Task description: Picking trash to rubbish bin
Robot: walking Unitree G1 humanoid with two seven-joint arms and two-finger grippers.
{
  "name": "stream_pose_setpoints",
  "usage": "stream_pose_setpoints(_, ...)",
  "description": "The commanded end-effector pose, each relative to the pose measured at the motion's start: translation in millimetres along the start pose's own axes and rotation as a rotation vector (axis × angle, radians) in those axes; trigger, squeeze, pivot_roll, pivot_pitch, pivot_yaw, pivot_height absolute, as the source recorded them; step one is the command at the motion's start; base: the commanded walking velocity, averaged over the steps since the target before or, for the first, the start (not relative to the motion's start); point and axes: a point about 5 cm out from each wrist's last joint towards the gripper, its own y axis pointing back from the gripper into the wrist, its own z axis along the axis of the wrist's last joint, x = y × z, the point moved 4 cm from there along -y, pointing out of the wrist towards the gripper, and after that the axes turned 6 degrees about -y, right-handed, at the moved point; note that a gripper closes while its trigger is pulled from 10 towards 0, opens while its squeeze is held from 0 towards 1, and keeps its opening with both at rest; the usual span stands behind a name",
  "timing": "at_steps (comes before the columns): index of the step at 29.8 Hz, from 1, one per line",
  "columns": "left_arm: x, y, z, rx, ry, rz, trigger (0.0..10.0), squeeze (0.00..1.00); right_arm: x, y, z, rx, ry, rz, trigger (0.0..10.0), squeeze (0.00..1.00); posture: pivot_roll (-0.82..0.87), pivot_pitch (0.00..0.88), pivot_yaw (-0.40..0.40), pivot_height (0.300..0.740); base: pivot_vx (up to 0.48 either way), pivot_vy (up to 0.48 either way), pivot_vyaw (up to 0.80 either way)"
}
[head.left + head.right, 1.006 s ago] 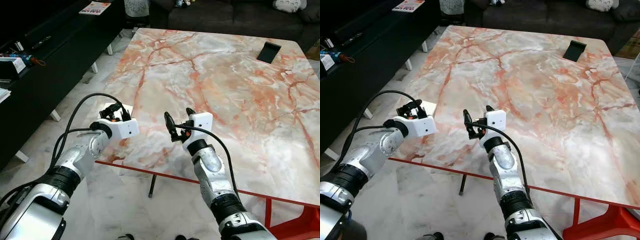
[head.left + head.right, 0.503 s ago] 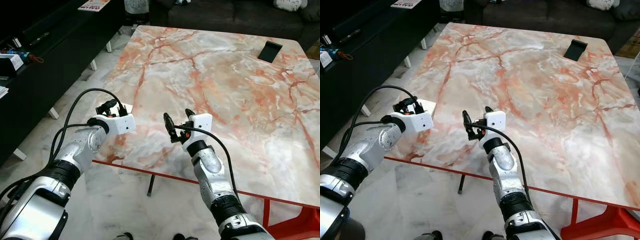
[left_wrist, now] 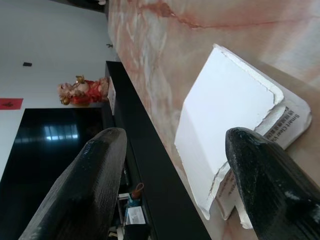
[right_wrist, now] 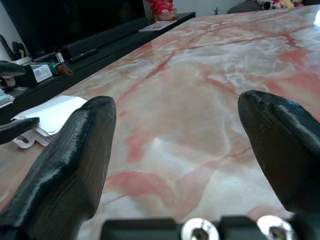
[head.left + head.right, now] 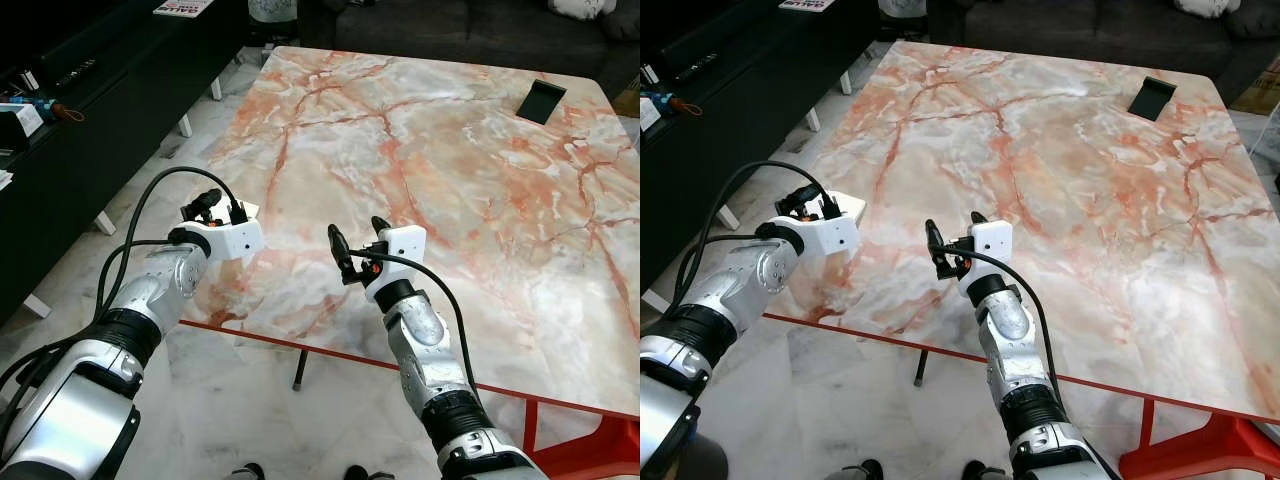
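Pink-veined marble table, torn white card at its left edge, black stand far corner

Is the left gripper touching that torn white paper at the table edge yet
Apart. In the left wrist view the open left gripper frames the torn white paper, with table surface visible between the left finger and it.

Both grippers, left and right, hover spread over the marble table's near edge beside a white card.
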Motion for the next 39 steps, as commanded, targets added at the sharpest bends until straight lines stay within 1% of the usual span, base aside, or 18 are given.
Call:
stream_pose_setpoints(1,-1.4,-1.2,2,-0.003,-0.012,-0.008,3.9,0.0,0.6,2.0,-2,0.007,-0.005,-0.002,10.0,0.0,0.11,0.179,-0.041,0.74,0.0,0.0,0.0)
stream_pose_setpoints(5,-1.8,-1.8,3,-0.007,-0.006,-0.004,4.1,0.0,0.6,2.1,-2,0.007,-0.006,-0.003,10.0,0.0,0.11,0.18,-0.041,0.74,0.0,0.0,0.0)
stream_pose_setpoints(6,-1.7,-1.9,3,-0.006,-0.007,-0.002,4.2,0.0,0.6,2.2,-2,0.008,-0.006,-0.003,10.0,0.0,0.11,0.179,-0.041,0.74,0.0,0.0,0.0)
stream_pose_setpoints(7,-1.5,-2.1,3,-0.005,-0.009,-0.001,4.9,0.0,0.5,2.3,-2,0.008,-0.006,-0.003,10.0,0.0,0.11,0.18,-0.042,0.74,0.0,0.0,0.0)
stream_pose_setpoints(9,-0.1,-2.4,3,0.004,-0.017,0.013,5.3,0.0,0.5,2.7,-3,0.01,-0.006,-0.003,10.0,0.0,0.11,0.179,-0.041,0.74,0.0,0.0,0.0)
stream_pose_setpoints(11,0.2,-2.5,3,0.005,-0.019,0.016,5.3,0.0,0.5,2.7,-3,0.01,-0.007,-0.003,10.0,0.0,0.11,0.179,-0.041,0.74,0.0,0.0,0.0)
stream_pose_setpoints(12,0.3,-3.0,2,0.018,-0.025,0.015,8.1,0.0,0.6,2.6,-3,0.01,-0.007,-0.003,10.0,0.0,0.11,0.18,-0.042,0.74,0.0,0.0,0.0)
stream_pose_setpoints(15,-0.4,-3.4,1,0.029,-0.031,0.013,8.5,0.0,0.6,2.5,-3,0.01,-0.007,-0.004,10.0,0.0,0.11,0.18,-0.041,0.74,0.0,0.0,0.0)
stream_pose_setpoints(16,-0.7,-3.5,0,0.033,-0.034,0.014,10.0,0.0,0.6,2.5,-3,0.009,-0.007,-0.004,10.0,0.0,0.11,0.18,-0.042,0.74,0.0,0.0,0.0)
stream_pose_setpoints(23,2.5,-4.1,-4,0.052,-0.039,0.025,10.0,0.0,1.1,2.9,-3,0.01,-0.009,-0.003,10.0,0.0,0.11,0.182,-0.041,0.74,0.0,0.0,0.0)
stream_pose_setpoints(26,2.1,-4.3,-2,0.041,-0.015,0.019,10.0,0.0,1.2,3.0,-3,0.01,-0.011,-0.004,10.0,0.0,0.11,0.182,-0.04,0.74,0.0,0.0,0.0)
stream_pose_setpoints(28,5.2,-4.4,11,-0.025,0.006,0.033,10.0,0.0,0.5,3.4,-3,0.007,-0.011,-0.007,10.0,0.0,0.1,0.182,-0.039,0.74,0.0,0.0,0.0)
stream_pose_setpoints(29,5.2,-4.4,11,-0.025,0.006,0.033,10.0,0.0,0.5,3.4,-3,0.007,-0.011,-0.007,10.0,0.0,0.1,0.182,-0.039,0.74,0.0,0.0,0.0)
stream_pose_setpoints(33,11.8,-2.5,27,-0.092,0.016,0.056,10.0,0.0,-0.5,4.0,-3,0.009,-0.01,-0.01,10.0,0.0,0.11,0.182,-0.042,0.74,0.0,0.0,0.0)
stream_pose_setpoints(34,10.9,-1.6,29,-0.103,0.024,0.05,10.0,0.29,-0.4,3.8,-3,0.01,-0.01,-0.01,10.0,0.0,0.11,0.182,-0.042,0.74,0.0,0.0,0.0)
stream_pose_setpoints(35,10.2,-1.1,30,-0.11,0.03,0.045,10.0,0.29,-0.4,3.8,-3,0.01,-0.009,-0.01,10.0,0.0,0.11,0.182,-0.042,0.74,0.0,0.0,0.0)
stream_pose_setpoints(36,7.6,0.3,32,-0.123,0.037,0.034,10.0,1.0,-0.1,3.5,-3,0.01,-0.01,-0.009,10.0,0.0,0.11,0.182,-0.043,0.74,0.0,0.0,0.0)
stream_pose_setpoints(39,4.2,2.0,34,-0.139,0.043,0.019,10.0,1.0,0.3,3.2,-3,0.01,-0.012,-0.008,10.0,0.0,0.11,0.182,-0.043,0.74,0.0,0.0,0.0)
